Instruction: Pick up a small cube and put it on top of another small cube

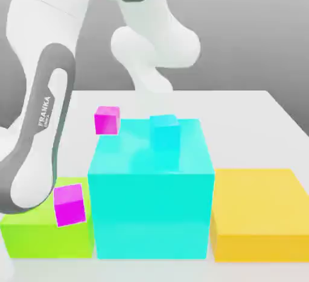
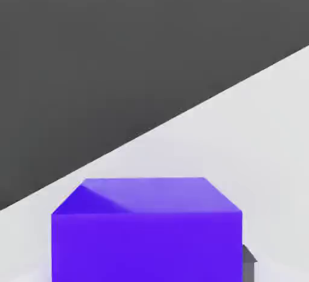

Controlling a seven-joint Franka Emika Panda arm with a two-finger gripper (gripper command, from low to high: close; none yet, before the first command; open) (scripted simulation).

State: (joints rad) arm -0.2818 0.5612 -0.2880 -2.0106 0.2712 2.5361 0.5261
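A small magenta cube point(image 1: 70, 204) rests on a low green block point(image 1: 36, 235) at the exterior view's left. A second small magenta cube point(image 1: 107, 120) sits farther back, on the far left corner of a tall cyan block point(image 1: 151, 214). On that block's top stands a small cyan cube point(image 1: 165, 132). My arm point(image 1: 39, 136) sweeps down the exterior view's left, its lower link just above the green block. In the hand view a violet-blue cube point(image 2: 146, 229) lies very close on the white table point(image 2: 271, 154).
A low yellow block point(image 1: 259, 214) stands right of the tall cyan block, touching or nearly touching it. The three blocks form a row along the front. Behind them the white table point(image 1: 241, 112) runs to a grey backdrop.
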